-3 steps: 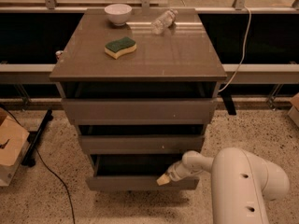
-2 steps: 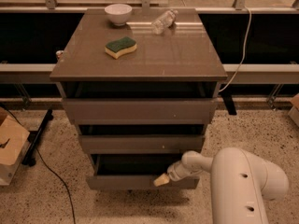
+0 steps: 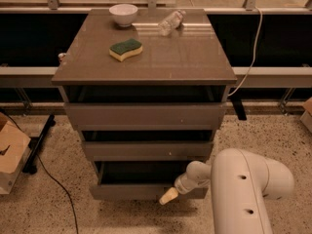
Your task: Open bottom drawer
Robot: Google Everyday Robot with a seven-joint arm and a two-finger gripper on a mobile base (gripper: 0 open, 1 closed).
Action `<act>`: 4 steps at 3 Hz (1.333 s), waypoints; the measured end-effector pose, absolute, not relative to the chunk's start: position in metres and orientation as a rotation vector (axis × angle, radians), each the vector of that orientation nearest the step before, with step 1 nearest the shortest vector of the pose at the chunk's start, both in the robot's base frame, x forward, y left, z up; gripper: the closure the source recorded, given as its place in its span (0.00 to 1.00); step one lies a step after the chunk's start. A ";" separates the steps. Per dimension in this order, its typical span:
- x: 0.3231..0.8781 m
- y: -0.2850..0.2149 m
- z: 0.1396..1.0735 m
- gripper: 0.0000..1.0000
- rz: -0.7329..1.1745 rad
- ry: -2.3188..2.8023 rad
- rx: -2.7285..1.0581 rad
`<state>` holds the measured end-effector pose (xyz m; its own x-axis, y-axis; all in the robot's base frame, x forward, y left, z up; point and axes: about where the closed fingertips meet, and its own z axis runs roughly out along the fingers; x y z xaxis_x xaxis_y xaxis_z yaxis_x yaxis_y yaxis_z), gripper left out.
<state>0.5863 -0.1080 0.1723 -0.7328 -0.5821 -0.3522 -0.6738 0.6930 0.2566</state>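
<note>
Little has changed since a moment ago: the plain grey-brown bottom drawer (image 3: pixel 131 192) of the grey-brown three-drawer desk (image 3: pixel 195 57) stays pulled partly out. On the desk's top lie a white bowl (image 3: pixel 123 13), a green-and-yellow sponge (image 3: pixel 126 49) and a clear plastic bottle (image 3: pixel 171 22). The white arm (image 3: pixel 243 189) reaches in from the desk's lower right, its cream-tipped gripper (image 3: pixel 168 196) against the drawer front; whether it is clenched cannot be told.
</note>
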 end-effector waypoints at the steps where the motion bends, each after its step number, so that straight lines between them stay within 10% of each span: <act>1: 0.582 -0.110 0.171 0.00 0.533 2.667 -1.033; 4: 0.578 -0.109 0.172 0.66 0.536 2.671 -1.043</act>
<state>0.5783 -0.1094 0.1717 -0.7225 -0.6055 -0.3337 -0.6874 0.6809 0.2528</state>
